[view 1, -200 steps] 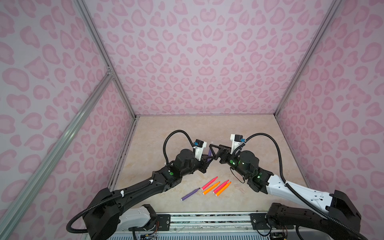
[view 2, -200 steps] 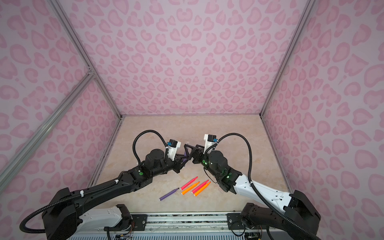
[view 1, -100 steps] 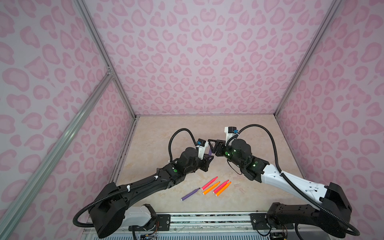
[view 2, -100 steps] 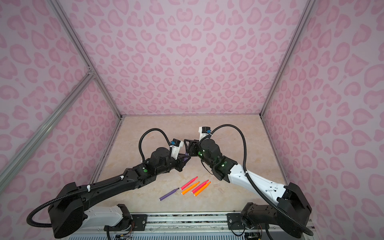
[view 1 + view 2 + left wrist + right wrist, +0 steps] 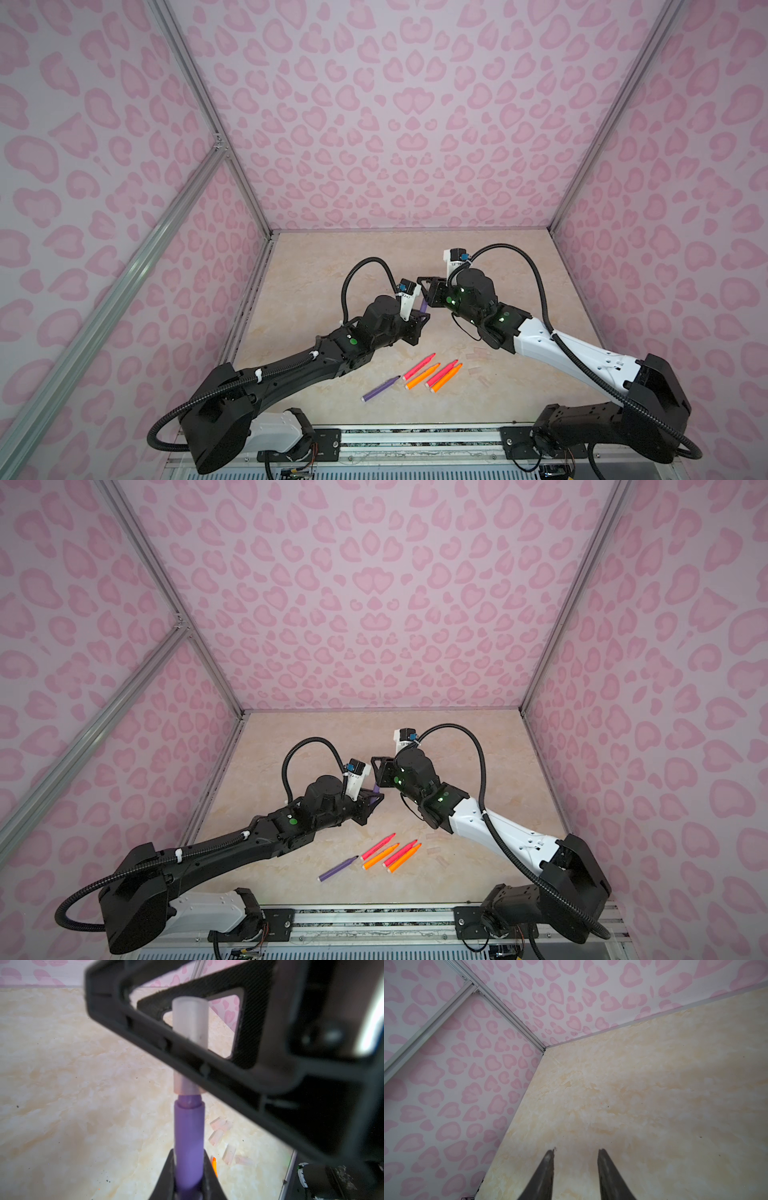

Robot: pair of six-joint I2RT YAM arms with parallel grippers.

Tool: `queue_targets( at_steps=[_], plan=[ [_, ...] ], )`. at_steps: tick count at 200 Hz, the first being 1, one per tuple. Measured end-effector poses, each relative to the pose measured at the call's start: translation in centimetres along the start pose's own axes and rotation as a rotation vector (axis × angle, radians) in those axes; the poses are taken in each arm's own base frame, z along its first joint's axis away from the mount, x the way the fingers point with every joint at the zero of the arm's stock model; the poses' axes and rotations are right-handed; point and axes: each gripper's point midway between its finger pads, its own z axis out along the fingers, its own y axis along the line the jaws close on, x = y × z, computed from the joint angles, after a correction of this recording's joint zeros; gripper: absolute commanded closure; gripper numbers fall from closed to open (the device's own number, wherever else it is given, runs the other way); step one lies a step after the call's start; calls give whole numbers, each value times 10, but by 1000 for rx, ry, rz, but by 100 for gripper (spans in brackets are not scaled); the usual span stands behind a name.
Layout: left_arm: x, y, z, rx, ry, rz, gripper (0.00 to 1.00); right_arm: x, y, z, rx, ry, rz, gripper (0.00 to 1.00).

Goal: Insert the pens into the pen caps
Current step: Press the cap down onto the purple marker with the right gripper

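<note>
My left gripper [image 5: 188, 1167] is shut on a purple pen [image 5: 188, 1130], which it holds raised off the table. The pen's tip sits inside a clear cap [image 5: 190, 1020]. That cap passes between the black fingers [image 5: 145, 1028] of my right gripper [image 5: 426, 291]. Whether they press on it does not show. In the right wrist view the right gripper [image 5: 576, 1152] has a gap at its tips and no cap is seen there. In both top views the two grippers meet mid-table, the left gripper [image 5: 374, 798] just below the right gripper [image 5: 380, 773]. The held pen [image 5: 423, 305] shows between them.
Near the front of the table lie a purple pen [image 5: 380, 388], two pink pens [image 5: 419, 366] and two orange pens [image 5: 446, 377]. Loose clear caps [image 5: 478, 355] are scattered just right of them. Pink patterned walls enclose the table on three sides.
The right gripper's jaws have narrowed. The right arm has swung left and towards the back, bringing its fingers around the cap on the purple pen. The left gripper has stayed shut on the pen.
</note>
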Motion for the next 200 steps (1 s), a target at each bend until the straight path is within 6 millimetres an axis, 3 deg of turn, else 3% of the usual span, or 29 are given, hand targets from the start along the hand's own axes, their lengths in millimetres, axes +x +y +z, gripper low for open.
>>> queue_targets(
  at_steps=[71, 133, 200],
  plan=[
    [2, 3, 3, -20, 15, -2, 96, 1, 3, -2, -10, 3, -2, 82],
    [3, 5, -2, -22, 10, -16, 96, 8, 7, -2, -17, 1, -9, 87],
    [3, -3, -24, 144, -27, -75, 96, 13, 29, -16, -204, -33, 31, 84]
  ],
)
